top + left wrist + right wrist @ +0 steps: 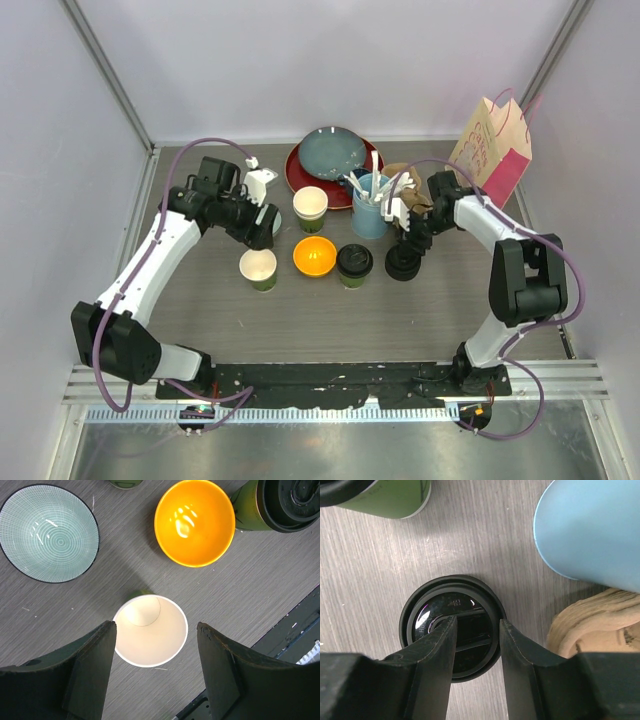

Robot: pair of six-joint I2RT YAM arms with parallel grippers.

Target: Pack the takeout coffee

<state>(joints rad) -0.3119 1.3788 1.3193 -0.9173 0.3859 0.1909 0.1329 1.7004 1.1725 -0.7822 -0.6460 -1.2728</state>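
Note:
One dark green paper cup (354,264) wears a black lid and stands right of the orange bowl. Two more green cups stand without lids, one at the front left (259,268) and one further back (310,207). My left gripper (156,626) is open and hovers above the front-left cup (150,630), whose cream inside shows between the fingers. My right gripper (477,621) is low over the loose stack of black lids (427,615). Its jaws stand partly open, one finger over the top lid's middle and the other just outside its right rim.
An orange bowl (314,256) sits between the cups and a teal patterned bowl (49,532) lies under my left arm. A light-blue cup of white utensils (370,210), a brown bundle (595,625), stacked plates (330,160) and a pink bag (492,145) stand behind.

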